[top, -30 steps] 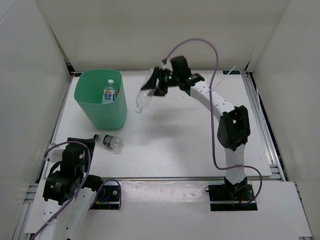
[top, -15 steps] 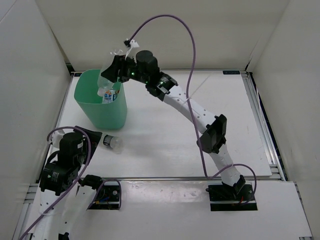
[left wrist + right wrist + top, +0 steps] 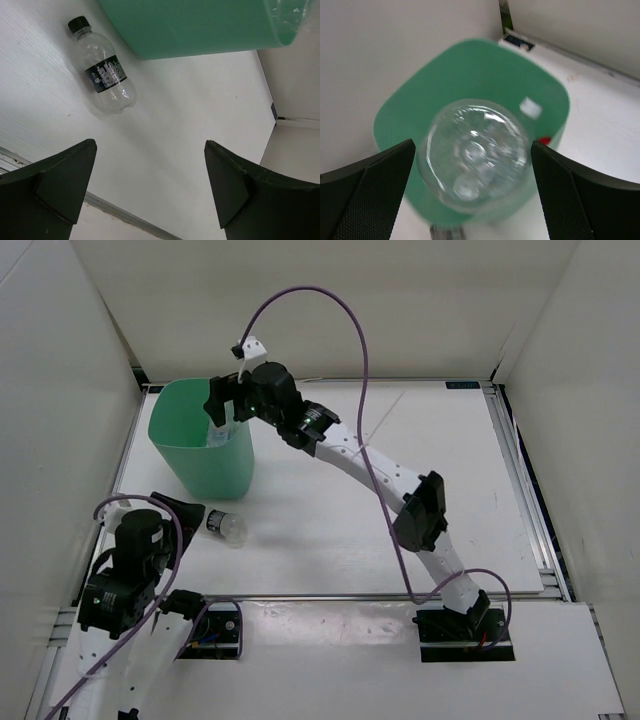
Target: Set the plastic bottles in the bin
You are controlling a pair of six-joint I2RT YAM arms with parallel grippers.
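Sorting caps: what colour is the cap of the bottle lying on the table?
Black cap, best in the left wrist view.

The blurred clear bottle [image 3: 474, 160] is blocking most of the bin's [image 3: 470, 65] inside, leaving only a white cap [image 3: 530, 107] and a red bit [image 3: 544, 141] peeking past it.

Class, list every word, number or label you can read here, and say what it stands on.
Nothing can be read.
Dark-capped bottle: white print on its dark label, too small to read.
Sticker at the far edge of the table: too small to read.
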